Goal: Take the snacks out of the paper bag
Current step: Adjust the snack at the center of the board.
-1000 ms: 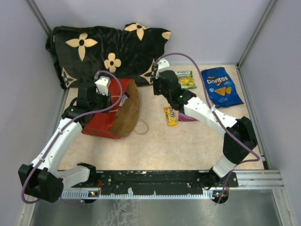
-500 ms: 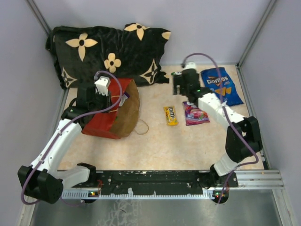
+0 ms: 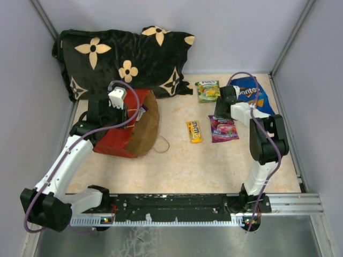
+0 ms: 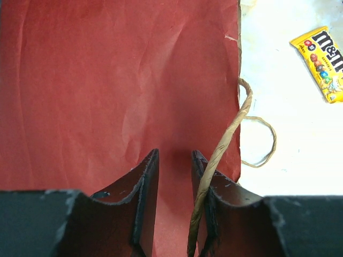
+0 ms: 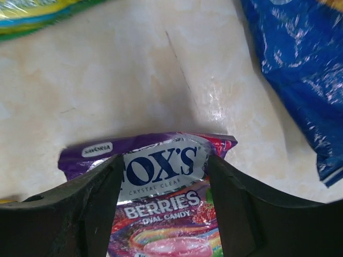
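**Desk:** Top external view: where is the red paper bag (image 3: 126, 131)?

**Photographer:** On its side at the table's (image 3: 182, 166) left, brown mouth facing right, just near of the black pillow (image 3: 123, 53).

**Desk:** And the snacks?

**Photographer:** Out on the table to its right: yellow M&M's packet (image 3: 194, 131), purple pouch (image 3: 223, 129), green pouch (image 3: 208, 91) farther back, blue Doritos bag (image 5: 300, 69) far right.

**Desk:** The pincers?

**Photographer:** The left gripper's (image 4: 174, 155) jaws stand partly apart over the bag's red side, a cord handle (image 4: 236, 118) running along one finger. The right gripper (image 5: 163, 158) is released, straddling the purple pouch
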Motion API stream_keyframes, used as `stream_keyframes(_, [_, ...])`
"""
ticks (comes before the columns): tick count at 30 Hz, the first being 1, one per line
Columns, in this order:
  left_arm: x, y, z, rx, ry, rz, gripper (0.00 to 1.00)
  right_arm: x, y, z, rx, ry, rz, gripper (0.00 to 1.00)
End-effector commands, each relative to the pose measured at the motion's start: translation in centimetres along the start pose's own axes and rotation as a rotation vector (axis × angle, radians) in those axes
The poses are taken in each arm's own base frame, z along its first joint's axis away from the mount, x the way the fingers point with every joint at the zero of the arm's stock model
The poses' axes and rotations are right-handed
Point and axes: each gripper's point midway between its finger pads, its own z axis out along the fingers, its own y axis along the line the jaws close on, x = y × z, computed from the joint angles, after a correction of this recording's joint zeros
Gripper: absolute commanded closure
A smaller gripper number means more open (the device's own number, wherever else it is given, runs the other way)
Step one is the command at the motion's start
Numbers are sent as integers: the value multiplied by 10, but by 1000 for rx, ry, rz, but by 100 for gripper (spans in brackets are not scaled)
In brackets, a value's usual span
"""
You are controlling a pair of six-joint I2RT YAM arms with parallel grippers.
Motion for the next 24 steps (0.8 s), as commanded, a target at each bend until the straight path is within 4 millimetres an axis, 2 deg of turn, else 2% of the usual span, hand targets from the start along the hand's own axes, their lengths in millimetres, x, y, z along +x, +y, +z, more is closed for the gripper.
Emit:
stream_keyframes(1, [-7, -2, -6, 16, -31, 8, 63, 4, -17, 16, 47, -6, 67, 37])
stream_keyframes(4, [-8, -3, -7, 18, -35, 9, 63, 17, -24, 23, 57, 18, 74, 42])
stream_keyframes(7, [-9, -3, -7, 22, -38, 10, 63, 25, -23, 26, 49, 32, 81, 53])
stream_keyframes(11, [-9, -2, -8, 16, -42, 11, 63, 22, -20, 21, 24, 15, 96, 77])
stream_keyframes(14, [-10, -3, -8, 18, -42, 11, 63, 10, -18, 5, 3, -28, 106, 97])
stream_keyframes(15, [-10, -3, -9, 18, -43, 11, 63, 6, -18, 0, -1, -42, 107, 100])
stream_keyframes(20, [-11, -2, -10, 15, -47, 11, 63, -9, -10, -27, -21, -99, 90, 100])
stream_keyframes(21, [-11, -2, -10, 16, -48, 12, 63, -19, -6, -42, -35, -135, 91, 100])
stream_keyframes(24, [-11, -2, -11, 15, -51, 12, 63, -31, 6, -70, -47, -188, 65, 100])
